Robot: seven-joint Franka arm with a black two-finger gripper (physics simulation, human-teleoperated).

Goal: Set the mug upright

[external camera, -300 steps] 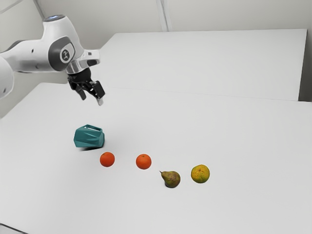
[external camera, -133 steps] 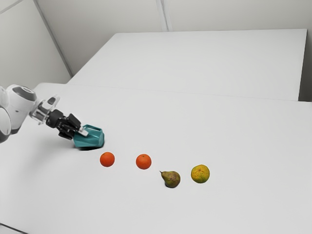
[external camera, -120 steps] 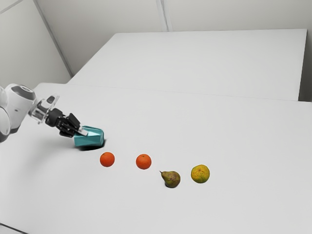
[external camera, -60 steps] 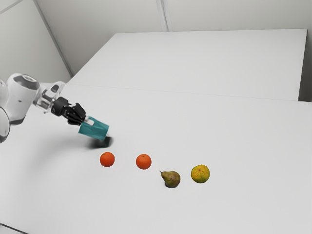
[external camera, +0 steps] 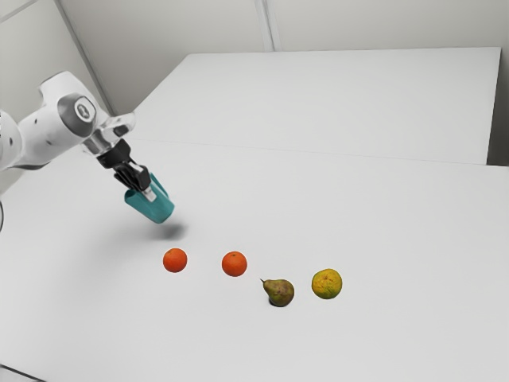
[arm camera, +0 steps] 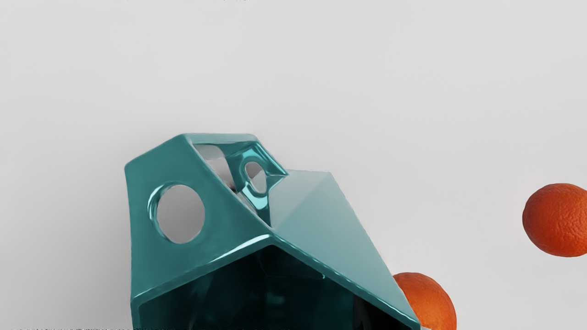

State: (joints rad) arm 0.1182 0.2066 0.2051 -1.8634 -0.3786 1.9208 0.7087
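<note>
The teal, glossy, faceted mug (external camera: 153, 208) was held above the white, smooth table (external camera: 382, 215), with a soft shadow (external camera: 169, 231) cast beneath it. It was clamped at its rim by the black two-finger gripper (external camera: 149, 193). The mug was tilted, its base pointed down and toward the exterior view's right, its mouth turned toward the arm's side. In the wrist view its dark hollow and its angular handle (arm camera: 169, 169), pierced by round holes, were seen, and one of the oranges was partly hidden behind its wall. On the table, two round, orange-red oranges (external camera: 175, 260) (external camera: 235, 264), a brownish-green pear (external camera: 280, 293) and a yellow-green citrus fruit (external camera: 327, 284) were spaced apart.
</note>
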